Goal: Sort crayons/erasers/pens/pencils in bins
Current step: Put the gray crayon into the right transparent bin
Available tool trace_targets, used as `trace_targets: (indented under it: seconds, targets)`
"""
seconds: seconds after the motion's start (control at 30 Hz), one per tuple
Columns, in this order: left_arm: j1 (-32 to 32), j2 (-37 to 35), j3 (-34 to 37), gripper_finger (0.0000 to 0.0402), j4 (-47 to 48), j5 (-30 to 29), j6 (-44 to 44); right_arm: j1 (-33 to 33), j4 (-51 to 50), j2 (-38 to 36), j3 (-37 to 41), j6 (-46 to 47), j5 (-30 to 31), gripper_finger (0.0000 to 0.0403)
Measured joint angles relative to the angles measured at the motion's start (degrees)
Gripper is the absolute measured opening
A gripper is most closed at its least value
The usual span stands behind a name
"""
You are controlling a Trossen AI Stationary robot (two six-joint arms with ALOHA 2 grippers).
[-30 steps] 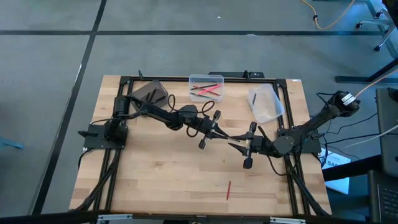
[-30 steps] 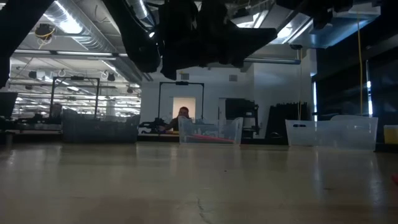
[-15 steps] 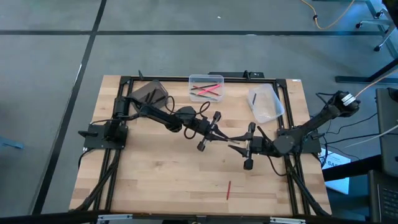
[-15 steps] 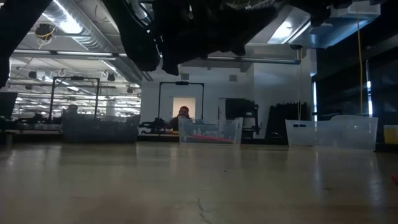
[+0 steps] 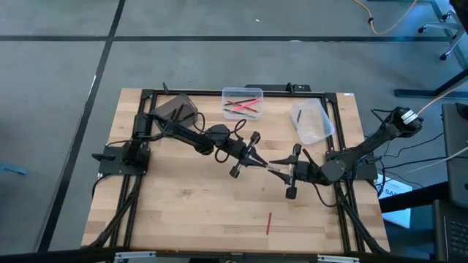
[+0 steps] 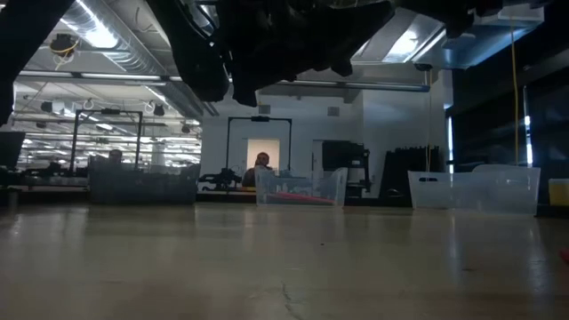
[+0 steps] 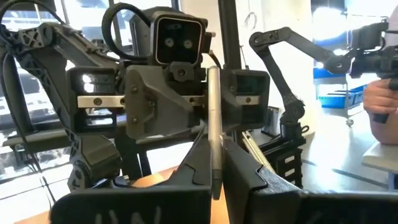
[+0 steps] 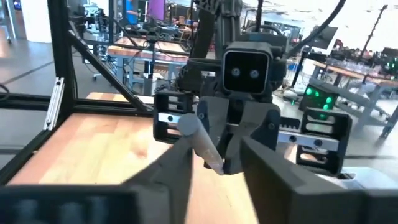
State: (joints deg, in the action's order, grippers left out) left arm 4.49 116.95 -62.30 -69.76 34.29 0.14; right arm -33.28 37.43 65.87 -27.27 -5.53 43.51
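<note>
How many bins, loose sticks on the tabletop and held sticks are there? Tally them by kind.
Bins: 3 (dark grey bin, clear bin, whitish bin)
Red stick loose on the tabletop: 1
Grey stick held by the left gripper: 1
Total: 5

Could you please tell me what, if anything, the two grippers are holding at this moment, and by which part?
The left gripper pinches a thin grey stick near one end. The right gripper is open around its other end, not gripping.
</note>
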Motion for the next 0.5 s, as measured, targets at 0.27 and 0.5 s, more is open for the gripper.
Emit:
trace_targets:
  seconds: [0.27,0.5]
  targets:
    - [0.17,0.00,0.00,0.0010,-0.12,0.37,-2.13,0.00,1.20,-0.02,0.00,-3.91,-1.11,0.0025]
    - [0.24,-0.11,-0.09,0.0066,8.53,-4.75,-0.96,2.82,1.91,-0.11,0.00,-3.93,-1.03,0.0033]
